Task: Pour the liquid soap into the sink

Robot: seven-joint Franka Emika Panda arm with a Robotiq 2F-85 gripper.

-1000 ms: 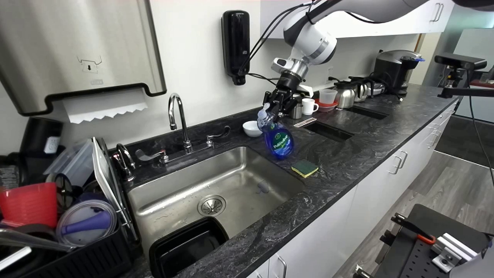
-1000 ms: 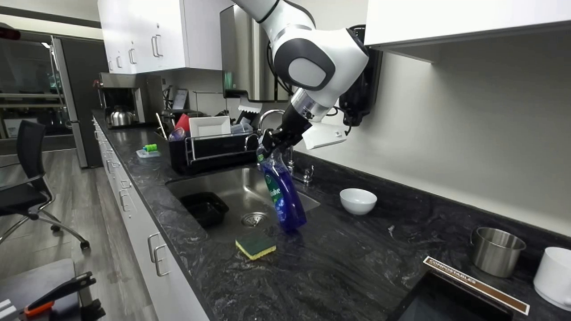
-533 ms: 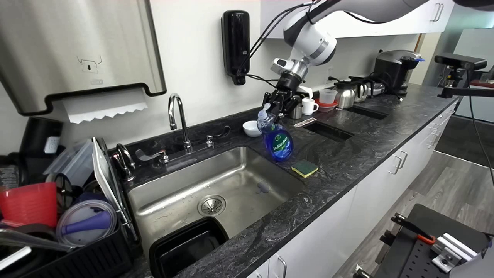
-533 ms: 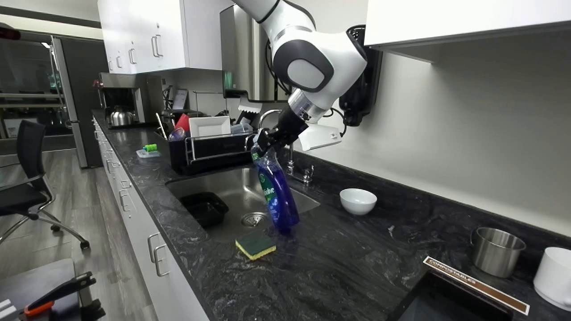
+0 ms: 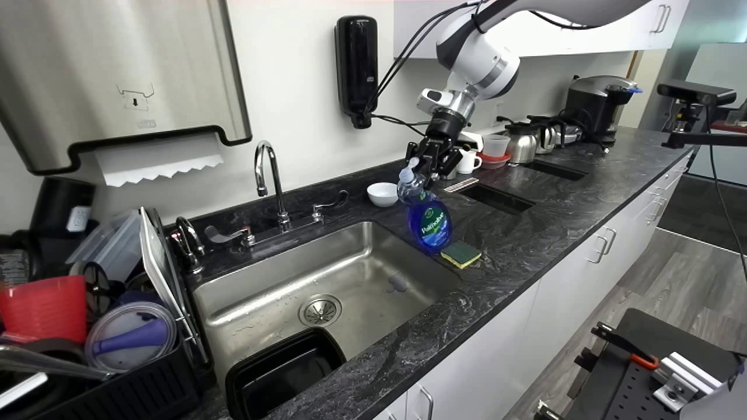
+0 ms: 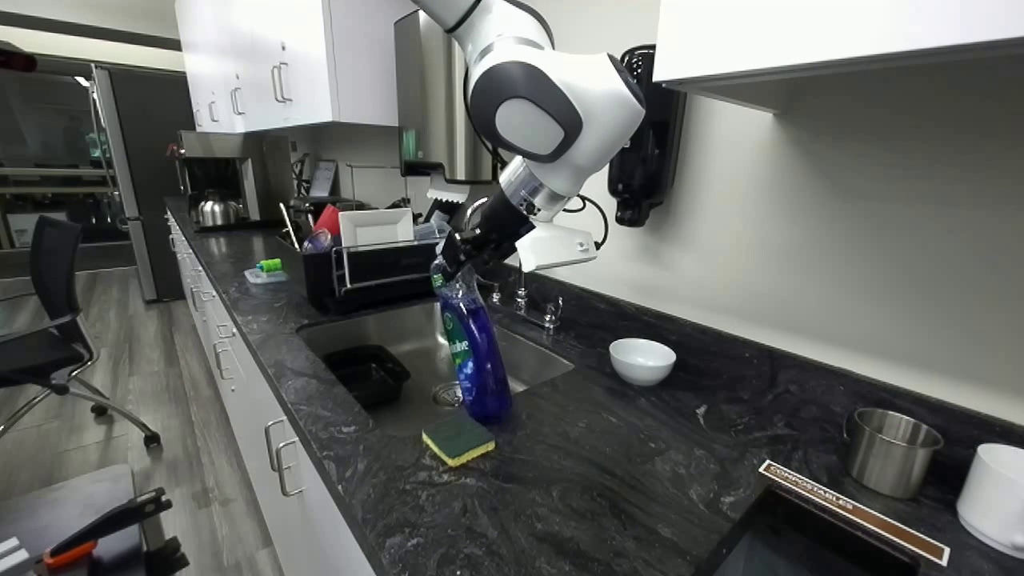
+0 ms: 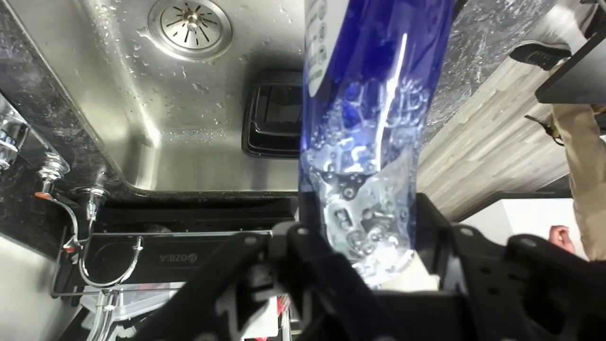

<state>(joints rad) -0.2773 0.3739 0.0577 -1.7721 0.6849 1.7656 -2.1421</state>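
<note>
The liquid soap is a clear bottle of blue liquid with a green and blue label and a pale cap, seen in both exterior views [image 5: 430,224] [image 6: 480,360]. My gripper [image 5: 429,163] [image 6: 460,258] is shut on its upper part. The bottle leans slightly, cap up and towards the sink. Its base is near the counter beside the sink's edge; I cannot tell if it touches. In the wrist view the bottle [image 7: 374,61] stands between both fingers [image 7: 363,213]; its cap is hidden. The steel sink [image 5: 350,256] [image 6: 404,324] also shows in the wrist view [image 7: 203,123], with its drain.
A green and yellow sponge [image 5: 461,254] [image 6: 458,440] lies close to the bottle's base. A white bowl [image 5: 382,194] stands behind. A chrome faucet [image 5: 279,186] rises at the sink's back. A black tub [image 5: 286,373] is in the sink, beside a full dish rack [image 5: 128,379].
My gripper has carried the bottle towards the sponge and the counter's front, rightwards in an exterior view and leftwards in the opposite-facing one. The grip on the bottle is unchanged.
</note>
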